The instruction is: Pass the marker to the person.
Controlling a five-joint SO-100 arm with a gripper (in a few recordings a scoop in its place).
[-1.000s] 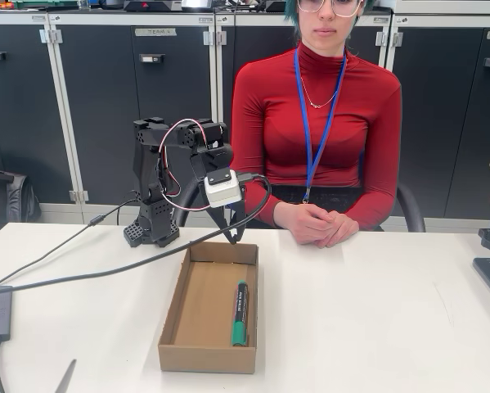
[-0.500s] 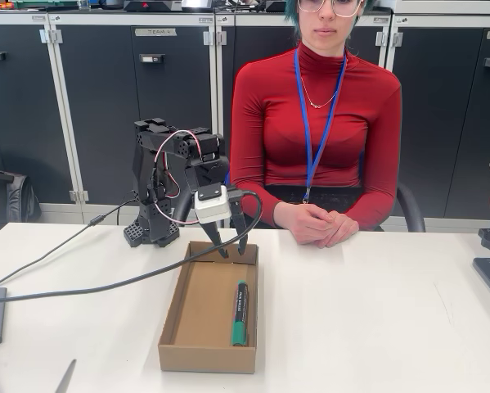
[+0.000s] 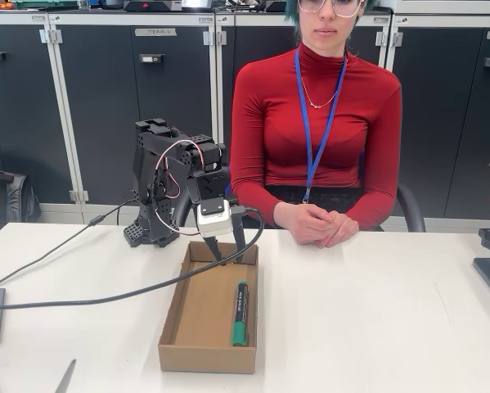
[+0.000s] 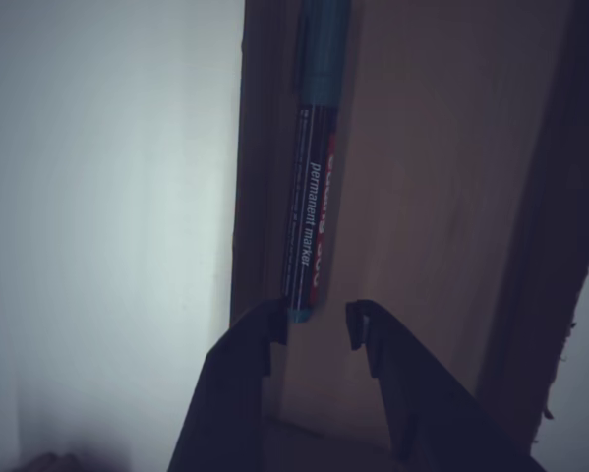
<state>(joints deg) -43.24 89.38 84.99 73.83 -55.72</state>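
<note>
Fixed view, arm: black arm at the back left of the white counter (image 3: 375,311), its hand (image 3: 228,259) pointing down into the far end of an open cardboard box (image 3: 173,315).
Fixed view, marker: the marker (image 3: 240,313) lies flat along the box's right wall, green cap nearest the camera, apart from the hand.
Fixed view, person: the person (image 3: 314,131) sits behind the counter, hands clasped on its far edge.
Fixed view, room: dark cabinet doors with pale frames behind; a black cable (image 3: 105,291) crosses the counter; a grey blade-like object (image 3: 65,377) at the front left edge.
Wrist view, hand: fingers parted, nothing between them; the marker's (image 4: 309,187) green end sits just beyond the fingertips.
Wrist view, writing: "permanent marker" in white on the dark barrel; red print beside it is unreadable.
Wrist view, surface: brown box floor, white counter to the left.
</note>
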